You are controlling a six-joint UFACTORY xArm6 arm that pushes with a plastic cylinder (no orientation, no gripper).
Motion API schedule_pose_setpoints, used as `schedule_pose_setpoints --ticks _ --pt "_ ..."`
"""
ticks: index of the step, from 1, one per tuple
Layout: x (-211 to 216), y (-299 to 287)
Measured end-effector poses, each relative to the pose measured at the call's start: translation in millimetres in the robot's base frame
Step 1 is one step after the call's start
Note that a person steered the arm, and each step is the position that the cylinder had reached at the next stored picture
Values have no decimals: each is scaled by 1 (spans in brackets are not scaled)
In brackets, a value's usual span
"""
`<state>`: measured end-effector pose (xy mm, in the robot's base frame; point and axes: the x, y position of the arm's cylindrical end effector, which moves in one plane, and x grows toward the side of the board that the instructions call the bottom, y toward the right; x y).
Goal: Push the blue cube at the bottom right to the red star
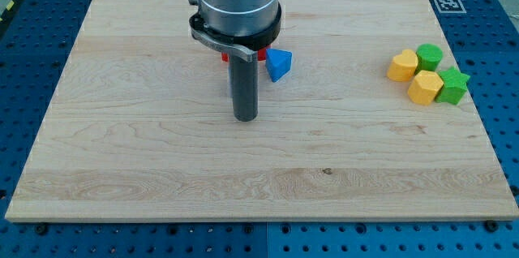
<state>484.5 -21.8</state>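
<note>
No jaws are fitted; the arm ends in a straight dark rod, so nothing is gripped or pinched. My tip (246, 118) is set down on the light wooden tabletop (162, 169), a little toward the view's left of centre and closer to the bottom edge than the top edge, and nothing is touched by it. Just beyond it, toward the top edge and slightly to the view's right, a blue block (278, 64) of wedge-like outline is seen, apart from the tip. Small red patches of a red block (263, 51) are glimpsed beside the blue one, largely hidden behind the rod's grey metal mount (237, 2); its shape cannot be told. Near the right edge, well apart, a cluster is formed by two yellow rounded blocks (402, 66) (425, 87), a green cylinder (429, 56) and a green star-like block (453, 85).
</note>
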Motion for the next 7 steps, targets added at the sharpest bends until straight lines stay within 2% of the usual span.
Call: schedule_pose_setpoints --ticks 1,2,3,4,5,6,7 --pt "-6 12" --pt "8 14" --pt "40 14" --pt "23 -12" --pt "-28 -12" --pt "-47 -13" --pt "-39 -14"
